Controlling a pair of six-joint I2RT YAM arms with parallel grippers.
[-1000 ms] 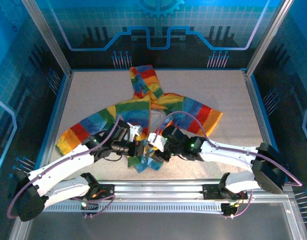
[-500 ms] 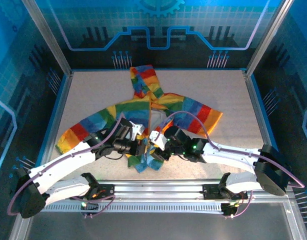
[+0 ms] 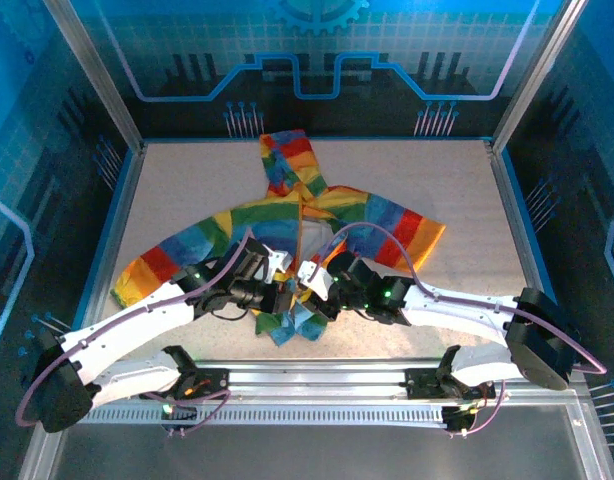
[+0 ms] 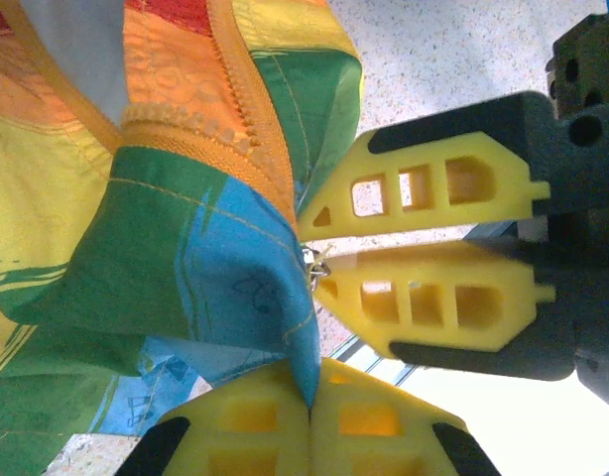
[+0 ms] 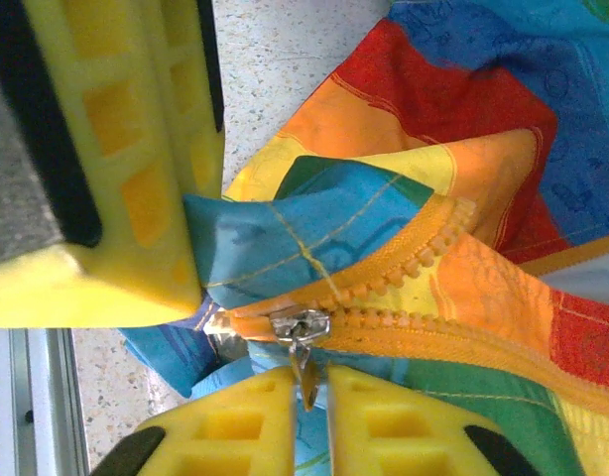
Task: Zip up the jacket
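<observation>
The rainbow-striped jacket lies flat on the table, hood at the far end and sleeves spread out. Both grippers meet at its near hem. My left gripper is shut on a blue corner of the hem, pinched at its fingertips. My right gripper is closing on the metal zipper pull, which hangs from the slider at the bottom of the orange zipper. In the left wrist view the right gripper stands just beside the hem. Above the slider the zipper teeth are parted.
The speckled table runs out to blue-edged walls and metal frame posts. An aluminium rail crosses the near edge by the arm bases. The left sleeve reaches the table's left side; the right sleeve lies spread out.
The right arm has barely moved, but its gripper is closing. The left arm has barely moved and keeps its hold.
</observation>
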